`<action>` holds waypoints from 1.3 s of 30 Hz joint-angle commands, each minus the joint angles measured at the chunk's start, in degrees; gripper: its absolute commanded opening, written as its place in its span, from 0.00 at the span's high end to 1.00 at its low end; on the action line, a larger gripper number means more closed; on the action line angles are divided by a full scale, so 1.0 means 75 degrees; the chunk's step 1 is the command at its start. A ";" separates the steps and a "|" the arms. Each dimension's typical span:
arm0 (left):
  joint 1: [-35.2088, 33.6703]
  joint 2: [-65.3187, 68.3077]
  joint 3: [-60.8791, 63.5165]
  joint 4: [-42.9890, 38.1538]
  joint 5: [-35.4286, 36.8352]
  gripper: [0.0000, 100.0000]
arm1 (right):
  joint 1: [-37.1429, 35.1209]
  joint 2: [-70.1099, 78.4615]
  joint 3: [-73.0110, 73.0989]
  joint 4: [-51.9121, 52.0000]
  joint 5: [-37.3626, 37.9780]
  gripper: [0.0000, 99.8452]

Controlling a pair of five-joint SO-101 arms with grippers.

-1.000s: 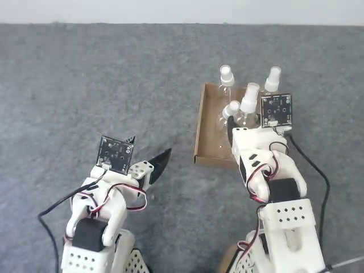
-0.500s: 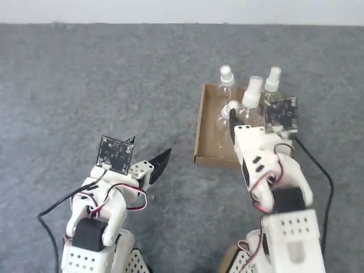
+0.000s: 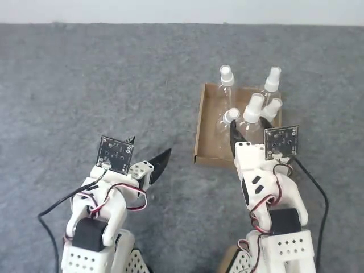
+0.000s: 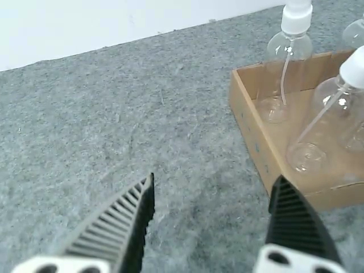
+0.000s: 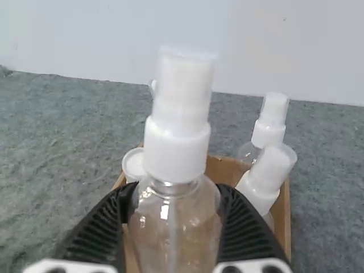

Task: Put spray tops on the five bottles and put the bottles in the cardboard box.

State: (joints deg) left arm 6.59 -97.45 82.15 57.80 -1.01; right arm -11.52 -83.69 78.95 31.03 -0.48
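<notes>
The cardboard box lies on the grey carpet in front of the right arm. Several clear bottles with white spray tops stand in or at it: two at the far rim, and others lower. My right gripper is over the box's near part, shut on another capped bottle, held upright; in the right wrist view both fingers press the bottle. My left gripper stands open over bare carpet left of the box, nothing between its fingers.
Grey carpet covers the table, with open room left of and beyond the box. A white wall edge runs along the far side. The box wall lies off to one side of the left gripper.
The right arm has drawn back toward the near side with the bottle in its gripper, uncovering another capped bottle beside it. The left arm has kept still.
</notes>
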 commanded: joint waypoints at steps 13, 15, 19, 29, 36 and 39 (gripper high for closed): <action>0.0059 -0.0059 -0.0064 -0.0234 -0.0047 0.70 | 0.0018 -0.0240 0.1078 -0.1014 0.0070 0.99; 0.0059 -0.0059 -0.0064 -0.0234 -0.0047 0.70 | 0.0018 -0.0240 0.1231 -0.1014 0.0059 0.99; 0.0059 -0.0059 -0.0064 -0.0234 -0.0047 0.70 | 0.0018 -0.0240 0.1629 -0.1659 0.0082 0.99; 0.0059 -0.0059 -0.0064 -0.0234 -0.0047 0.70 | 0.0029 -0.0240 0.1688 -0.1870 0.0117 0.99; 0.0059 -0.0059 -0.0064 -0.0234 -0.0047 0.70 | 0.0018 -0.0240 0.1641 -0.2233 0.0117 0.99; 0.0059 -0.0059 -0.0064 -0.0234 -0.0047 0.70 | 0.0029 -0.0252 0.1700 -0.2233 0.0117 0.99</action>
State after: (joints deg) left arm 6.59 -97.45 82.15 57.54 -1.01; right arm -11.60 -84.57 91.78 15.47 -0.40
